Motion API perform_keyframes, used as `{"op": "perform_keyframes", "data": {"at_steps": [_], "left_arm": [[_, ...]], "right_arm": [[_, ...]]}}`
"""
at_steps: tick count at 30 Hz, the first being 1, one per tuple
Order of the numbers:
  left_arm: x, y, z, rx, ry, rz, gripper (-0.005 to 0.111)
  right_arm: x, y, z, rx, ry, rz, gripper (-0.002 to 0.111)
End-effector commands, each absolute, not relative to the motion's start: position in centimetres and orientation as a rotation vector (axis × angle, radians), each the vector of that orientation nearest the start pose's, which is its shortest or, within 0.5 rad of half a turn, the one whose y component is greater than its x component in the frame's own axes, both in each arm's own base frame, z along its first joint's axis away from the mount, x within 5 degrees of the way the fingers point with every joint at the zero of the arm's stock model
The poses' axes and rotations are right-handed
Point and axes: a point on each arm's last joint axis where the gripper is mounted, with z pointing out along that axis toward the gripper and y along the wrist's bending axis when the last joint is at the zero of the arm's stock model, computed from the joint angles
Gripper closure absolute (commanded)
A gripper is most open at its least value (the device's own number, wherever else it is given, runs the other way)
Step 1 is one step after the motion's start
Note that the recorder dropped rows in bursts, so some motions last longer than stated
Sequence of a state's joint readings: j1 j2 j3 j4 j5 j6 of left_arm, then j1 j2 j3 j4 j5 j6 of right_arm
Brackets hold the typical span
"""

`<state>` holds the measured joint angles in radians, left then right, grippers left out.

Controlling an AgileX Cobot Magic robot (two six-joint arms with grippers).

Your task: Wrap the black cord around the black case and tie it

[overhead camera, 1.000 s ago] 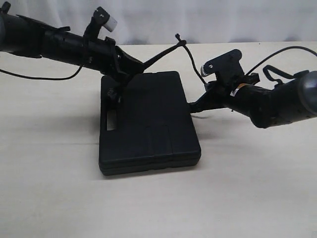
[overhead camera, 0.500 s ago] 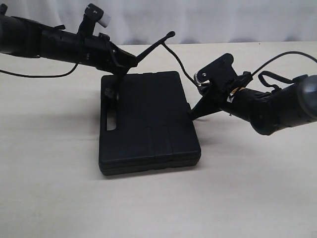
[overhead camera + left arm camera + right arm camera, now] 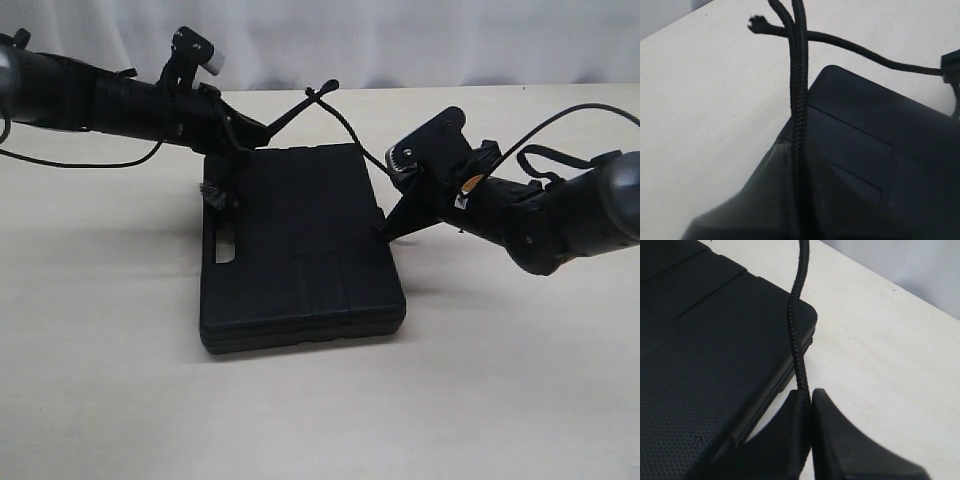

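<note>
The black case (image 3: 300, 250) lies flat on the table, its handle slot toward the left. My left gripper (image 3: 285, 113) hovers over the case's far edge, shut on the black cord (image 3: 345, 125). In the left wrist view the cord (image 3: 797, 100) runs straight out of the gripper (image 3: 796, 150), and a second strand with a frayed tip (image 3: 758, 23) crosses it above the case (image 3: 880, 165). My right gripper (image 3: 384, 231) sits at the case's right edge, shut on the cord (image 3: 796, 335) beside the case corner (image 3: 705, 340); the pinch shows in the right wrist view (image 3: 807, 396).
The pale table top (image 3: 500, 380) spreads around the case. A white curtain (image 3: 420, 40) closes the back. Thin robot cables (image 3: 80, 160) (image 3: 560, 110) trail from the left arm and loop off the right arm.
The left gripper has drawn back to the left, carrying the cord's crossing point left with it. The right gripper has tilted down and shifted slightly toward the case.
</note>
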<state>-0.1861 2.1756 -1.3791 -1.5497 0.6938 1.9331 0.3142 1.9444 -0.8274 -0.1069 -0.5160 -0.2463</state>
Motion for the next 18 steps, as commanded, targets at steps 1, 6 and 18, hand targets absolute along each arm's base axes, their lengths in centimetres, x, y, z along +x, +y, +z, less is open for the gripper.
{"op": "perform_keyframes", "data": {"at_steps": [1,6,18], "left_arm": [[43.8,-13.4,13.9,0.898,2.001,-0.559,0.107],[43.7,-13.7,14.2,0.903,1.973,-0.601,0.107],[44.1,-13.5,13.5,0.796,2.011,-0.624,0.107]], "right_arm": [[34.5,11.9,12.5,-0.704,1.948,0.047,0.104],[34.5,11.9,12.5,-0.704,1.948,0.047,0.104],[34.6,11.9,12.6,-0.702,1.941,0.048,0.104]]}}
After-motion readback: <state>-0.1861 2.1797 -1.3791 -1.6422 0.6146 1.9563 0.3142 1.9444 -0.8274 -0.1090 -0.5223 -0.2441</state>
